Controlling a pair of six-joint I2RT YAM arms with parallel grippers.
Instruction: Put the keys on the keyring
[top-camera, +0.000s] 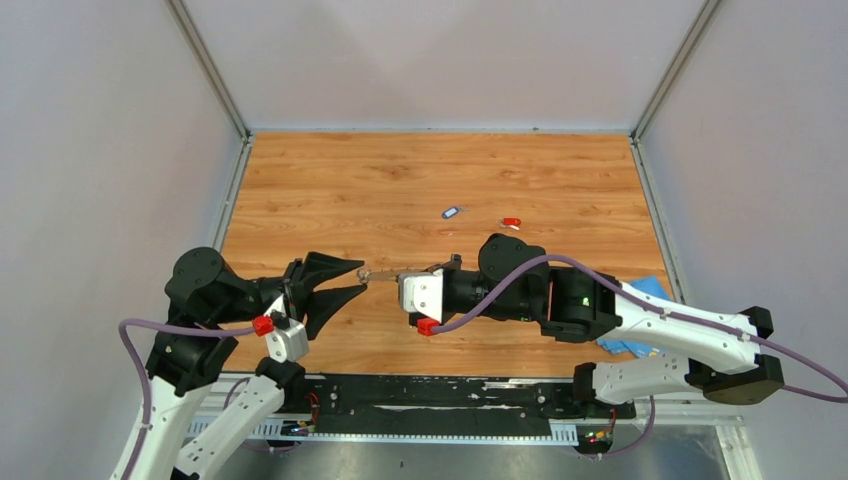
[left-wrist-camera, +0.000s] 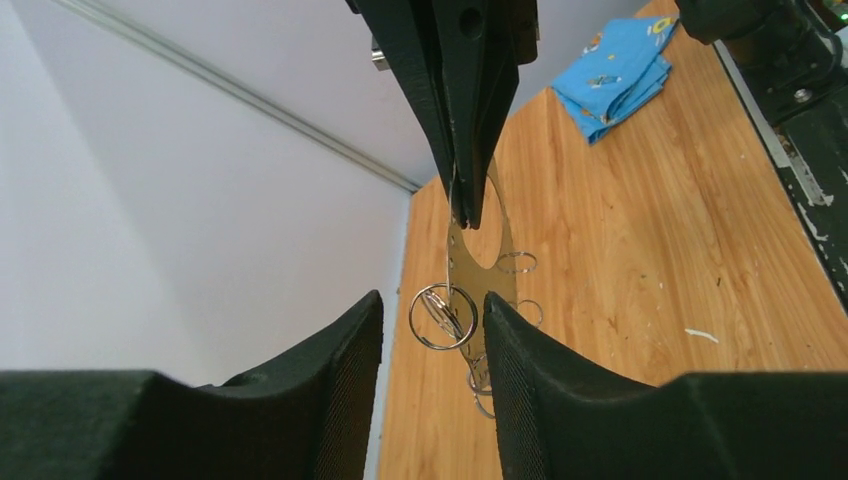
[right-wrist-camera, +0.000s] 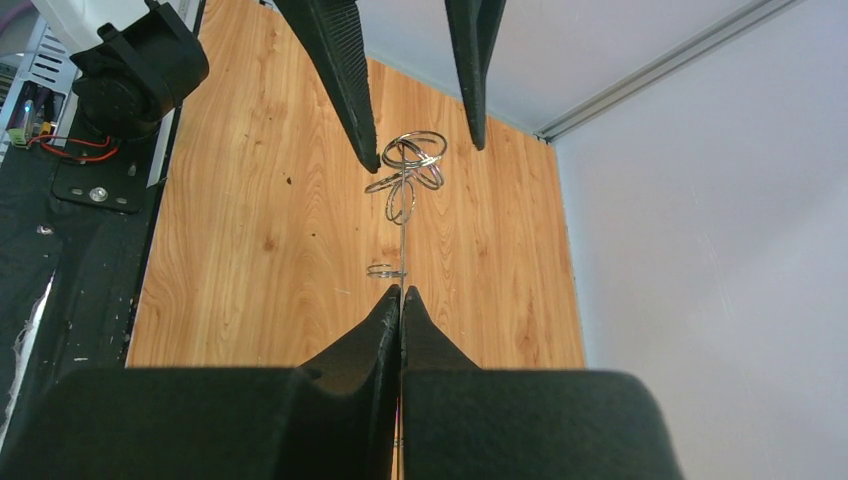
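Black fingers of the right pincer (right-wrist-camera: 401, 295) are being pressed together on the keyring (right-wrist-camera: 402, 245), which is being gripped by one edge and presented edge-on above the worktop (top-camera: 400, 170), off its surface as far as can be judged. The left pincer (left-wrist-camera: 432, 305) is being held released, its jaws standing apart to either side of the wire loops (left-wrist-camera: 442, 316) hanging at the keyring's far end. No contact with them is being shown. No key is being carried by either pincer.

The task is being judged as barely begun: the keyring is being steadied in the air, but nothing is being threaded. The blue key (top-camera: 455, 211) and the red key (top-camera: 511, 222) are lying flat on the worktop, near each other, beyond the pincers and well apart from the keyring. Both are yet to be picked up, brought over and worked onto the ring, so the whole of the threading is being counted as outstanding.

The worktop is being seen as orange-brown wood-grain board, marked by small specks and a white sliver (left-wrist-camera: 702, 335). A blue cloth (left-wrist-camera: 612, 70) is lying folded at its right edge, partly hidden by the right arm (top-camera: 660, 320). The space is being enclosed on three sides by plain pale walls (top-camera: 90, 150), joined by metal rails (top-camera: 215, 75). A black plate (top-camera: 400, 400) is being seen along the near edge.
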